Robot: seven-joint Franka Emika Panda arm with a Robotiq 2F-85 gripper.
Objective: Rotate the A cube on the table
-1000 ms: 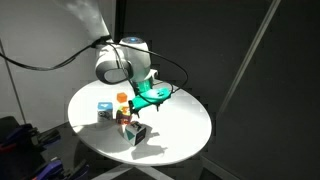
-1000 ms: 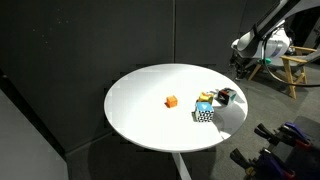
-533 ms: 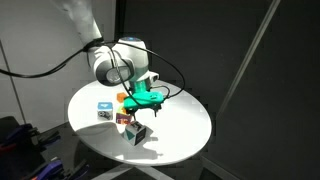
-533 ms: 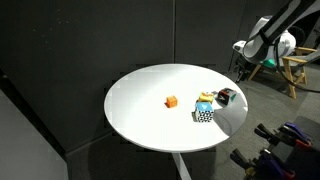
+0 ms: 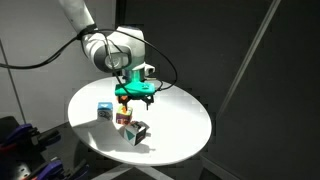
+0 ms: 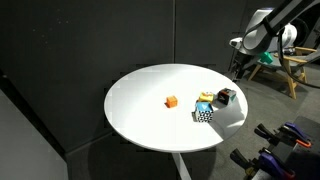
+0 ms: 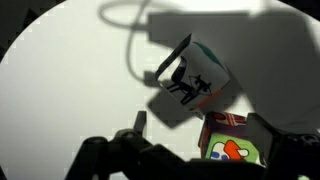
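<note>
The gripper point(image 5: 135, 97) hangs over the table point(image 5: 180, 125) with its jaws spread wide, and nothing is between them. In the wrist view two dark fingers stand at the lower edge. Close to the gripper in that view is the dark reddish cube point(image 7: 232, 148), which has a green face with coloured marks. Beyond it lies the A cube point(image 7: 190, 80), black and white, resting on the white top, apart from the fingers. In an exterior view the A cube point(image 5: 137, 133) sits near the table's edge, just beside the reddish cube, and the blue-and-white cube point(image 5: 104, 111) is near them. A small orange block point(image 6: 171, 101) lies well apart, toward the middle of the table.
</note>
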